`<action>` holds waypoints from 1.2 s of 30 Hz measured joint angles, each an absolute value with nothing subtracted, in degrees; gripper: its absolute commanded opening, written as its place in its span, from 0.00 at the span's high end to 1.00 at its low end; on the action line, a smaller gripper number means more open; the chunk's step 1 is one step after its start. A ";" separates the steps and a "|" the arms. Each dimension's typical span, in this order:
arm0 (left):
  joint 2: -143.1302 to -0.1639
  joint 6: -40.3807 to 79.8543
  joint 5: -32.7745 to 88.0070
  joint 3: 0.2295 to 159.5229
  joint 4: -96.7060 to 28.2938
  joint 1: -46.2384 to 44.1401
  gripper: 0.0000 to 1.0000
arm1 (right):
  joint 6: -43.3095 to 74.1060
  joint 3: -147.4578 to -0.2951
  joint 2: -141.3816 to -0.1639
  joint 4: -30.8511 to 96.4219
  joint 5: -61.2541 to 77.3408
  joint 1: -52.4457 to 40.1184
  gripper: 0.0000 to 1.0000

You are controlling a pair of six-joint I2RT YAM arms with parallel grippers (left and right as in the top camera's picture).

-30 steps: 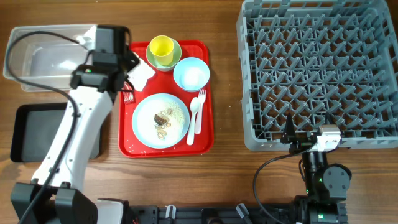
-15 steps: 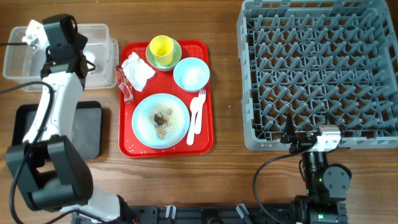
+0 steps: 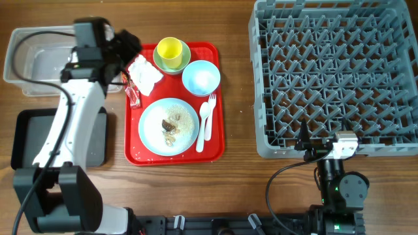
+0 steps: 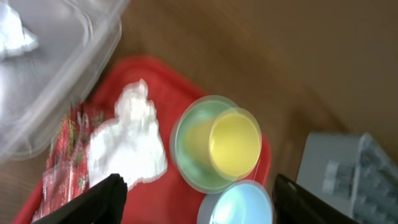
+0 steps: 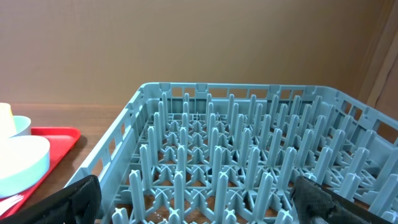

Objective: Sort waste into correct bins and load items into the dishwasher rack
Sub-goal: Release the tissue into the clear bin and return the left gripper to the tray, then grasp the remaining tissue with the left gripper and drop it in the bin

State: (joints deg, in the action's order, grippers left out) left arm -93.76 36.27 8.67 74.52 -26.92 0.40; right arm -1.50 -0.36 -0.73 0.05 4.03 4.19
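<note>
My left gripper (image 4: 199, 183) and right gripper (image 5: 199, 199) gape empty, while crumpled white paper napkin (image 3: 145, 72), red-and-clear wrapper (image 3: 132, 94) and pale blue round plate (image 3: 155, 134) sit on the flat red tray (image 3: 140, 155), grey plastic rack (image 3: 326, 65) beside it unloaded.

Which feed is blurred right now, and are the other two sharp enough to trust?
Left wrist: blurred, the napkin and yellow cup smeared at the edges. Overhead: sharp and evenly lit, scraps on the plate readable. Right wrist: dishwasher rack pegs crisp.
</note>
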 measured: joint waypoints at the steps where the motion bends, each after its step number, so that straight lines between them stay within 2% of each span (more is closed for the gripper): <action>1: -93.84 35.66 8.71 74.52 -29.65 -0.82 0.20 | -1.50 -0.36 -0.73 0.05 4.03 4.19 0.00; 8: -99.07 32.32 3.68 74.52 -34.11 -4.05 0.23 | -1.52 -0.36 -0.73 0.05 4.03 4.19 0.00; 21: -107.28 26.72 -8.78 74.52 -32.93 -4.12 0.19 | -1.50 -0.36 -0.73 0.05 4.03 4.19 0.00; 24: -108.53 26.59 -9.19 74.52 -31.68 -4.14 0.25 | -1.50 -0.36 -0.73 0.05 4.03 4.19 0.00; 30: -111.53 25.63 -9.17 74.52 -29.43 -4.14 0.24 | -1.50 -0.36 -0.73 0.05 4.03 4.19 0.00; 34: -111.98 24.10 -8.95 74.52 -27.14 -4.14 0.29 | -1.50 -0.36 -0.73 0.05 4.03 4.19 0.00; 36: -111.98 23.57 -8.60 74.52 -26.06 -4.14 0.40 | -1.50 -0.36 -0.73 0.05 4.03 4.19 0.00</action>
State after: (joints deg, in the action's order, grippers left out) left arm -111.98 23.57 -8.60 74.52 -26.06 -4.14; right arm -1.50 -0.36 -0.73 0.05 4.03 4.19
